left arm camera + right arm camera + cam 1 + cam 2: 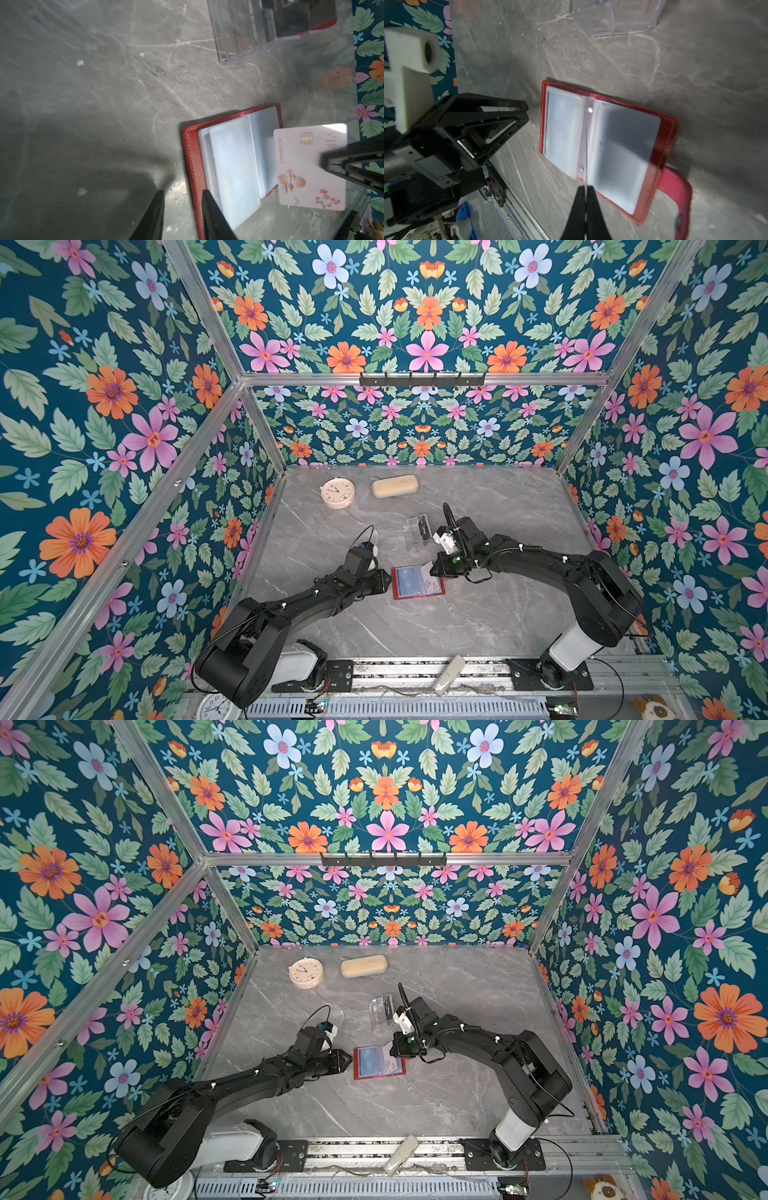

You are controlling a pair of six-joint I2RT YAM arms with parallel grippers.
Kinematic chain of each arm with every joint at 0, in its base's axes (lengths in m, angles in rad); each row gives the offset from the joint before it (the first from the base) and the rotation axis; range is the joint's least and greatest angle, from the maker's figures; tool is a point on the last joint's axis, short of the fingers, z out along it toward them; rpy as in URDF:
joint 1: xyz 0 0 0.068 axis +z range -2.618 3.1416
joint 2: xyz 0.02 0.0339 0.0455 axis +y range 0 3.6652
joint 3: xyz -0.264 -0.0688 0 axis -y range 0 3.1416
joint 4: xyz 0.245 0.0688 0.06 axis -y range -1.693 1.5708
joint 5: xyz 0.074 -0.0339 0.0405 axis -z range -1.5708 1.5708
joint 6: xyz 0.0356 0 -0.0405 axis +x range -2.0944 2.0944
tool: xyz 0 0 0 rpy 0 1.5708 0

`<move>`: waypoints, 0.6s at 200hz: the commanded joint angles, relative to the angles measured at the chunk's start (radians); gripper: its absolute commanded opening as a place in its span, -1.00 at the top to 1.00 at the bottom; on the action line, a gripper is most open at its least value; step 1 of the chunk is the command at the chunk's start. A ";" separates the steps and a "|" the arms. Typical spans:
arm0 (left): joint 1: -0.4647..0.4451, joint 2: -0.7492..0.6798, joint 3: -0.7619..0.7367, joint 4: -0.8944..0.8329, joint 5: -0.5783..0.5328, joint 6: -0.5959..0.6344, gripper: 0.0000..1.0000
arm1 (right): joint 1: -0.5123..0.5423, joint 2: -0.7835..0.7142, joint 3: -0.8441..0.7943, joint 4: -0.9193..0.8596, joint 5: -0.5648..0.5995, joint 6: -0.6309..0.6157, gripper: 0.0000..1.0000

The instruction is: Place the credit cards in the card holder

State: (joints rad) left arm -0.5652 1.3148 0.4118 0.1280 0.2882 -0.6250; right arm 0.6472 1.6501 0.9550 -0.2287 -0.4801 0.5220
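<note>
Card: the white card (307, 166) is hanging above the right-hand page of the open card holder (192, 162), in the lower right of the left wrist view. It is not yet in a sleeve.
Right fingers: the right fingers (579, 201) are pressing together on one long edge of the white card, which is showing edge-on in the right wrist view.
Key relation: the card's long axis is running roughly along the card holder's fold. Its free long edge is pointing away from the fingers, toward that fold. The pictures are not showing which side the sleeves open on.
Left fingers: the left fingers (208, 205) are standing apart with nothing between them, at the card holder's outer red edge. Whether one is touching the cover I cannot tell.
Nearer arm: the right arm is carrying the card, so I judge the insertion is falling to it. The left looks placed to steady the card holder.
Right arm pose: it is reaching in from the lower right of both top views, elbow bent, wrist turned toward frame left.
Left arm pose: it is stretching low from the lower left toward the centre.
Remaining: a dark card (423, 526) is sitting in the clear box (411, 541), just above the card holder in a top view, on the worktop (498, 614).
</note>
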 commanded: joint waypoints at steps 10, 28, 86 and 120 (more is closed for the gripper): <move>-0.013 0.042 0.004 0.053 0.027 -0.014 0.40 | 0.003 0.051 0.007 0.067 -0.035 0.032 1.00; -0.020 0.055 0.005 0.056 0.024 -0.016 0.42 | 0.003 0.061 0.007 0.069 -0.037 0.033 1.00; -0.036 0.085 0.011 0.052 0.005 -0.021 0.54 | 0.003 0.090 0.011 0.086 -0.058 0.044 1.00; -0.039 0.072 0.015 0.036 -0.020 -0.022 0.58 | 0.002 0.091 0.011 0.080 -0.046 0.044 1.00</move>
State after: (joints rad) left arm -0.6018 1.3964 0.4232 0.2070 0.3042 -0.6476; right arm 0.6483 1.7405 0.9619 -0.1539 -0.5312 0.5571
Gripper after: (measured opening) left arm 0.206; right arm 0.051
